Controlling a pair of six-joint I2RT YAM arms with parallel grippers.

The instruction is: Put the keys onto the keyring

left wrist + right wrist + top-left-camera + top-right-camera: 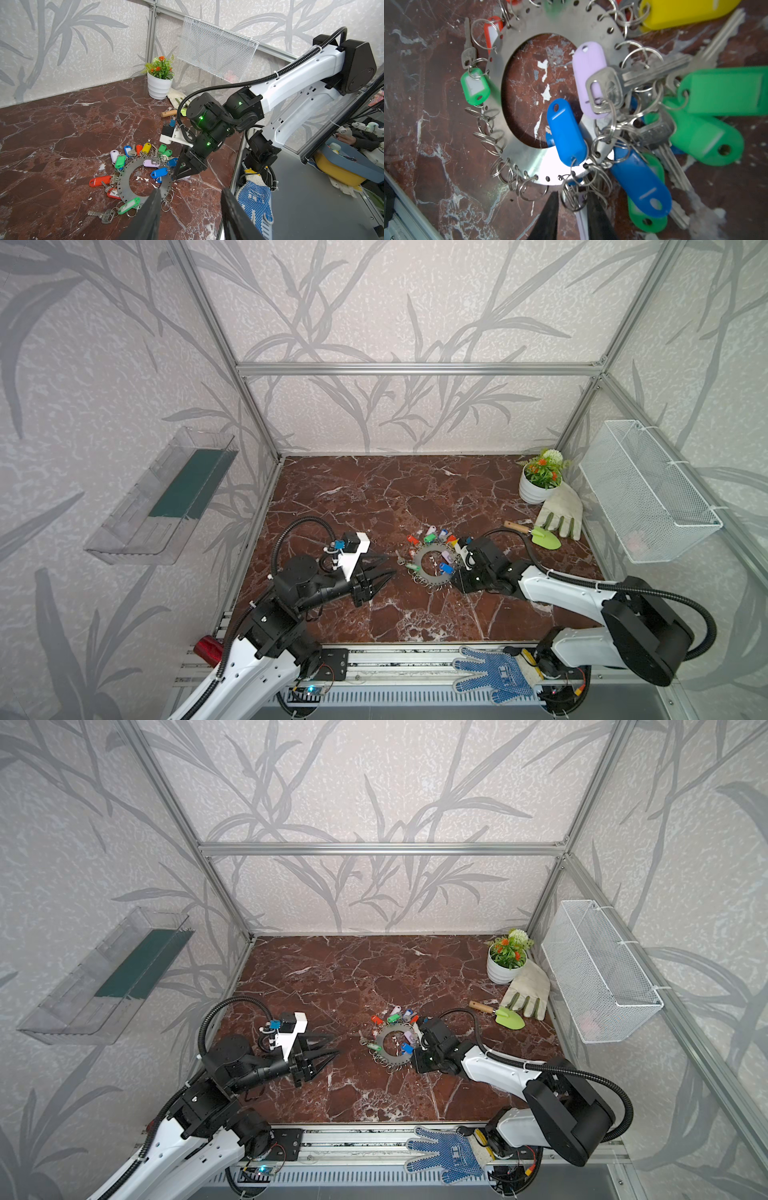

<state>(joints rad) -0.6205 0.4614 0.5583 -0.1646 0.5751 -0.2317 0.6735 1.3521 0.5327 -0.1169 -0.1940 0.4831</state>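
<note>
One keyring [430, 577] lies on the tabletop [374, 497], mid-frame in both top views, tagged keys [430, 537] fanned round its upper rim. The left pincer [390, 565], to its left, gapes empty. The right pincer [573, 205], barely parted, straddles split rings [566, 197] at its right rim; whether it grips them is unclear.

A: any readable text in frame?
B: one print only, a white logo block on the blue dotted glove [255, 202]; it sits upside down and the letters are too small to read for sure
A: key tags?
B: white label windows on the key tags [474, 85] are blank, nothing written
</note>
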